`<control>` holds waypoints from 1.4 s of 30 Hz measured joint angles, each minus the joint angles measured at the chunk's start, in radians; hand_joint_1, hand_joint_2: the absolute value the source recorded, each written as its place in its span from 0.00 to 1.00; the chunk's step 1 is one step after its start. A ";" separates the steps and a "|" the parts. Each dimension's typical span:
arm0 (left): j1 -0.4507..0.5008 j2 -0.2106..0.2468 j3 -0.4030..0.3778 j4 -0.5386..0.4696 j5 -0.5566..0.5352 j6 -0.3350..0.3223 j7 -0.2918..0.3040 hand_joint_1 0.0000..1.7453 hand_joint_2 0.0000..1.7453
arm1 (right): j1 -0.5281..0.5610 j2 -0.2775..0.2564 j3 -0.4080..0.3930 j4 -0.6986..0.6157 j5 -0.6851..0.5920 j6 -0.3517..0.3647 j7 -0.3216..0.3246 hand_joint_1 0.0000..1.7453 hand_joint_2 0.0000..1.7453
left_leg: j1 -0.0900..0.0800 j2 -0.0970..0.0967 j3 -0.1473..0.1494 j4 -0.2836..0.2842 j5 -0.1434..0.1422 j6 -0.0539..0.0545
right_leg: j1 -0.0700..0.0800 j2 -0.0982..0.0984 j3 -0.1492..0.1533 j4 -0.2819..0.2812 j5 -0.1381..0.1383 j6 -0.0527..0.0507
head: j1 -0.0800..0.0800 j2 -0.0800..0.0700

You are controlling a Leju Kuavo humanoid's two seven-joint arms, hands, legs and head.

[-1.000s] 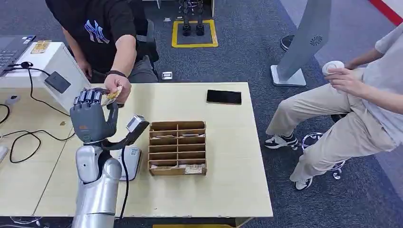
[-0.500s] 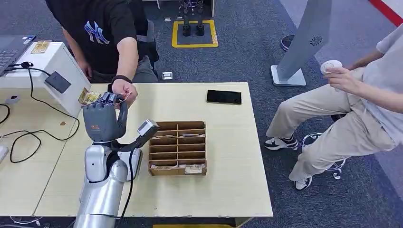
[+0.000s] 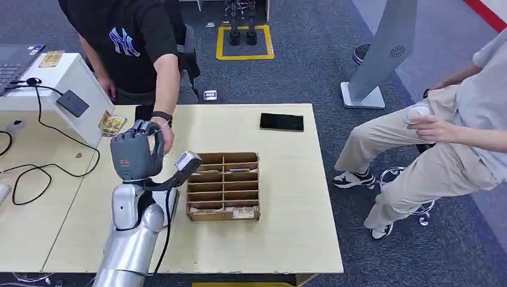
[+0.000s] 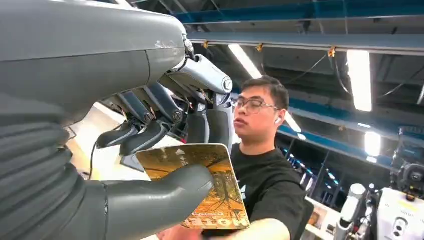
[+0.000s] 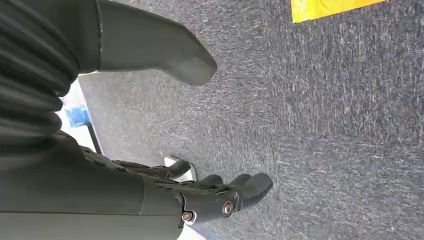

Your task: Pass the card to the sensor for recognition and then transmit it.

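Head view: the left robot hand point(image 3: 136, 156) is raised above the counter point(image 3: 287, 197), beside a wooden divider tray point(image 3: 223, 186); a person's hand point(image 3: 164, 133) reaches in behind it.

Left wrist view: thumb and fingers point(image 4: 150, 137) pinch a gold card point(image 4: 210, 192).

Right wrist view: the right robot hand point(image 5: 200, 150) hangs over carpet, holding nothing, fingers apart.

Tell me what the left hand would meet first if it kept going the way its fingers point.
Probably the person's hand, just beyond the left hand, which holds the card. Depth is unclear; they may already touch.
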 joint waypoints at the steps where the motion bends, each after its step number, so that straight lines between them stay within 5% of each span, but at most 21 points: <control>1: 0.000 0.003 0.000 0.003 -0.004 0.000 0.014 1.00 1.00 | 0.000 0.000 -0.004 0.000 0.001 0.002 0.000 0.00 1.00 | 0.000 0.000 0.000 0.000 0.000 0.000 | 0.000 0.000 0.000 0.000 0.000 0.000 | 0.000 0.000; 19: 0.045 0.126 0.032 0.012 -0.068 0.000 0.208 1.00 1.00 | 0.005 0.035 -0.071 -0.095 0.033 0.090 0.009 0.00 1.00 | 0.000 0.000 -0.001 0.000 0.000 0.000 | 0.000 0.000 0.000 0.000 0.000 0.000 | 0.000 0.000; 37: 0.140 0.182 0.141 0.013 -0.079 0.000 0.230 1.00 1.00 | 0.007 0.068 -0.107 -0.172 0.036 0.137 0.010 0.00 1.00 | 0.000 0.000 -0.001 0.000 0.000 0.000 | 0.000 0.000 -0.001 0.000 -0.001 0.000 | 0.000 0.000; 42: 0.174 0.180 0.159 0.029 -0.062 0.000 0.195 1.00 1.00 | 0.010 0.072 -0.107 -0.190 0.036 0.147 0.010 0.00 1.00 | 0.000 0.000 -0.001 0.000 0.000 0.000 | 0.000 0.000 -0.001 0.000 -0.001 0.000 | 0.000 0.000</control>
